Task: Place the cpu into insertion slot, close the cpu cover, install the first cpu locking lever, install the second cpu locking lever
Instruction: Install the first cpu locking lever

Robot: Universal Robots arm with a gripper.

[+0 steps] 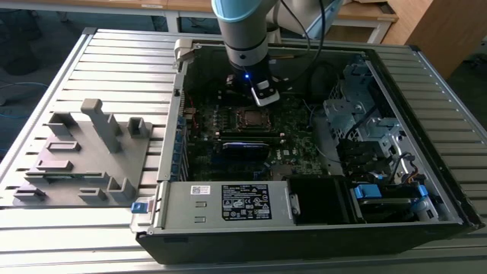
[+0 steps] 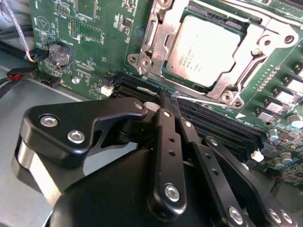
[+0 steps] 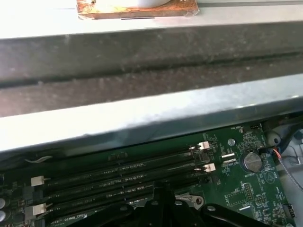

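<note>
The cpu (image 2: 208,47), a silver-grey square, lies in the insertion slot (image 1: 250,117) on the green motherboard. The cpu cover (image 2: 158,35), a metal frame, lies flat around it. A thin metal locking lever (image 2: 208,100) runs along the socket's edge by the memory slots, with its end right at my fingertips. Another lever (image 2: 265,18) lies along the opposite edge. My gripper (image 2: 166,100) has its black fingers together with nothing between them. In the exterior view the gripper (image 1: 263,97) hangs just behind the socket. In the first wrist view the gripper (image 3: 161,201) sits by the memory slots.
Long black memory slots (image 2: 222,125) run under the fingers. A coin battery (image 2: 60,53) and cables (image 2: 14,71) lie to one side. The case wall (image 3: 151,118) rises close behind the board. On the exterior view's left stands a grey fixture (image 1: 84,154).
</note>
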